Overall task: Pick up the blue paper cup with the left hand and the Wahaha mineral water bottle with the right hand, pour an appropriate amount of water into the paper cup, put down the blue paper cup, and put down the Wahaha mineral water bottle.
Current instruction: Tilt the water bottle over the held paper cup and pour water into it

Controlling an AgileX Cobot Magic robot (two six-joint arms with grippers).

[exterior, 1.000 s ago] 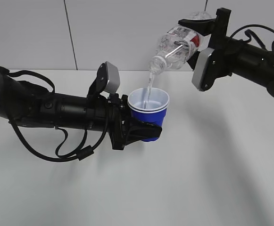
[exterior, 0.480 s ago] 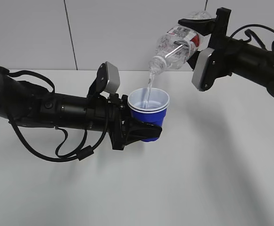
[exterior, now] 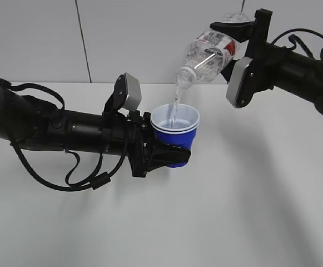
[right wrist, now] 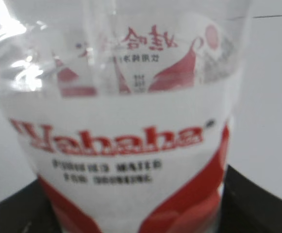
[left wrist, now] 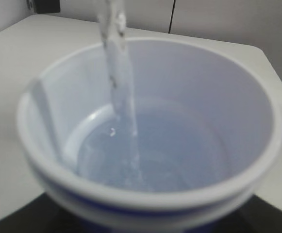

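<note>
Right now my left hand [exterior: 169,151] has its black fingers closed around the lower part of the blue paper cup [exterior: 175,133], holding it upright above the white table [exterior: 250,211], clear of the surface. My left arm reaches in from the left side of the exterior view, with its grey box module [exterior: 129,92] sitting just behind the cup and black cables [exterior: 66,172] looping beneath.

My right hand [exterior: 236,39] is clamped on the Wahaha mineral water bottle [exterior: 208,55], gripping it around the labelled body. I hold the bottle up high and tilted steeply, its capless neck pointing down and to the left, directly above the cup's mouth. A thin stream of water [exterior: 175,105] falls from the neck into the cup. Neck and rim are apart, joined only by the stream.

From my left wrist, the cup's white inside [left wrist: 218,97] fills the view under its doubled white rim [left wrist: 150,196]. The water stream [left wrist: 119,77] comes down left of centre and lands in a shallow pool [left wrist: 155,155] covering the bottom, with most of the wall above it bare.

From my right wrist, the bottle's red-and-white label [right wrist: 121,145] sits close up, reading "Wahaha", with my dark fingers [right wrist: 257,199] at both lower corners pressing against its sides.
</note>
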